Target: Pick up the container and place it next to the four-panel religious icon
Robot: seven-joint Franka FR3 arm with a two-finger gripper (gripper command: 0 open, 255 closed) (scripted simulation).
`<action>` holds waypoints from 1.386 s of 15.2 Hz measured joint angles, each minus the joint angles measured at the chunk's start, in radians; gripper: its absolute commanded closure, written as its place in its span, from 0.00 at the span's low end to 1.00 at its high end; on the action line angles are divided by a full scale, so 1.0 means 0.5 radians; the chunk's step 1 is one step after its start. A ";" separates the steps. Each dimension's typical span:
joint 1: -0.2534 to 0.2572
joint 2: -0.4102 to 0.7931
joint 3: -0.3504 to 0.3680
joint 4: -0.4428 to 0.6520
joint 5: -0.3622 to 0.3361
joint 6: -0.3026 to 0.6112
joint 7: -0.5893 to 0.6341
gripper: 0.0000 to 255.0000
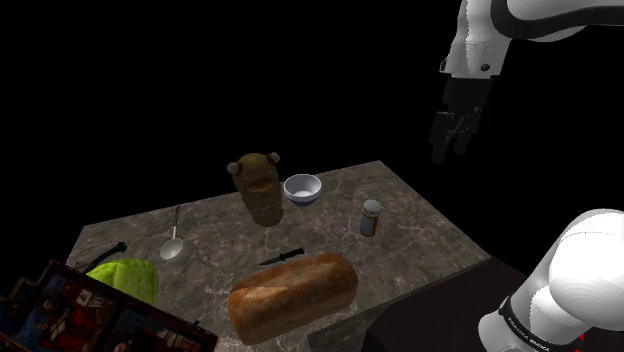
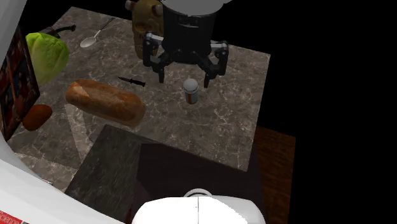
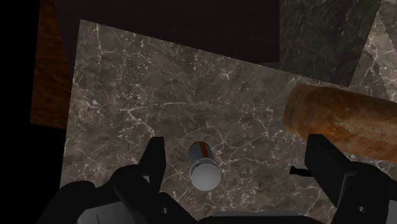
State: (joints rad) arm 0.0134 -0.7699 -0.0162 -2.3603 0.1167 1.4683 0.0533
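**Open gripper hangs above the small container**

In the shoulder view we see the gripper (image 1: 452, 150) high above the right end of the marble table (image 1: 420, 235). The container (image 1: 371, 217), grey-capped with an orange band, stands upright near a white bowl (image 1: 302, 189). The four-panel icon (image 1: 70, 315) lies at the opposite end, well apart from it.

In the second exterior view the fingers are spread above the container. The dark panelled piece at that view's left edge is, we think, the icon.

In the wrist view the container sits between the parted fingers, untouched, with the bread loaf (image 3: 343, 121) near.
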 measured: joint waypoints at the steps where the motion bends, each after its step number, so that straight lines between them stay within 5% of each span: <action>1: 0.000 0.000 0.000 0.000 0.000 0.000 0.000 0.00; 9: -0.002 0.177 0.033 -0.299 0.006 0.569 -0.030 0.00; 21: 0.003 0.874 0.065 -0.484 0.034 1.624 -0.096 0.00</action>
State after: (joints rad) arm 0.0148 -0.3329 0.0165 -2.6023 0.1338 2.2804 0.0053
